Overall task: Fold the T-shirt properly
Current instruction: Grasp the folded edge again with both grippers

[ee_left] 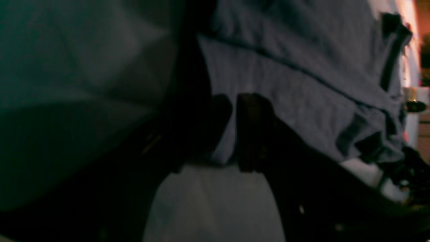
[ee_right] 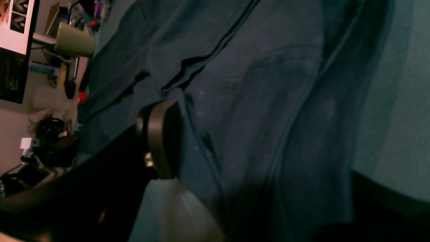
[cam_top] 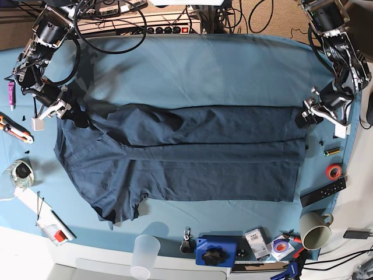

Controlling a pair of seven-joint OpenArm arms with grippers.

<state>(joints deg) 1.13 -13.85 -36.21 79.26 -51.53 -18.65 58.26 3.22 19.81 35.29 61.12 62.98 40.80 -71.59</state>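
Note:
The dark navy T-shirt [cam_top: 186, 157] lies spread sideways on the teal table cloth [cam_top: 198, 70], with a lengthwise fold across its middle. My left gripper [cam_top: 307, 114] sits at the shirt's right end. In the left wrist view its two dark fingers [ee_left: 252, 131] are part open over an edge of the T-shirt [ee_left: 302, 84]. My right gripper [cam_top: 73, 114] is at the shirt's upper left corner. In the right wrist view one finger pad [ee_right: 161, 137] presses against the T-shirt [ee_right: 268, 117]; the other finger is a dark shape at the lower right.
An olive mug, a clear plastic cup [cam_top: 145, 254], a blue box [cam_top: 217, 251], a red tape roll [cam_top: 334, 171] and a black remote [cam_top: 323, 192] line the front and right edges. Tools [cam_top: 14, 128] lie at the left. Cables lie at the front right corner.

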